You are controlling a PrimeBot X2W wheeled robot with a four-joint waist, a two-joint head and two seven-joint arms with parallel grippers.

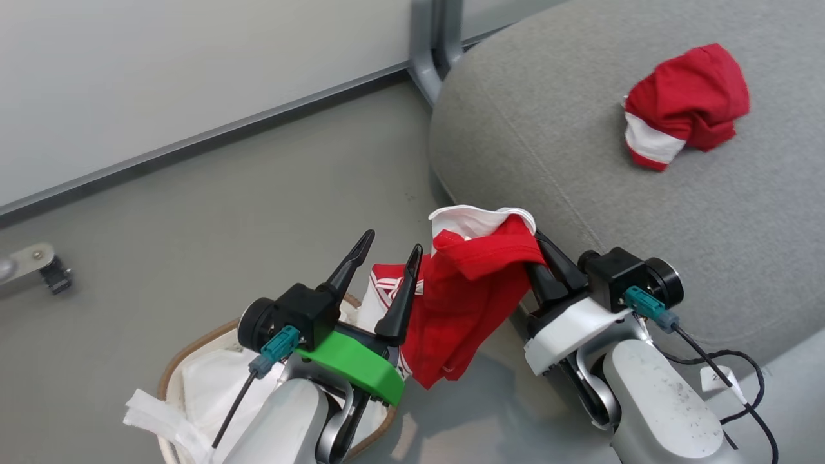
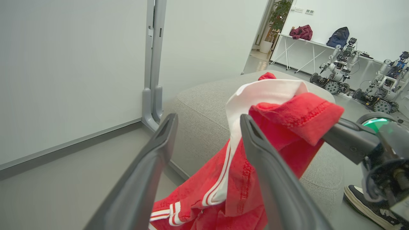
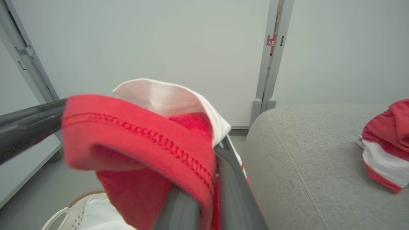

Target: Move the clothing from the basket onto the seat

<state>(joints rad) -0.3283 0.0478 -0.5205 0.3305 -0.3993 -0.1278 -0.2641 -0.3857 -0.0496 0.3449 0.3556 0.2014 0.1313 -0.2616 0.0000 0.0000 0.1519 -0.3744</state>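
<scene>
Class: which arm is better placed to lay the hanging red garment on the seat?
Right. The right gripper is shut on the red garment beside the seat; the left gripper is open, empty.

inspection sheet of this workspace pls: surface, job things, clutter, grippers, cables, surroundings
surface: grey floor; light grey seat
job's things: one red garment lies on the seat; second red garment hangs from the right gripper near the seat's edge; basket holds its white liner
clutter: metal bracket on the floor
grippers: left gripper open beside the hanging garment; right gripper shut on it
cables: black cable at the right wrist
surroundings: wall panel, grey post, other robots, a shoe
</scene>
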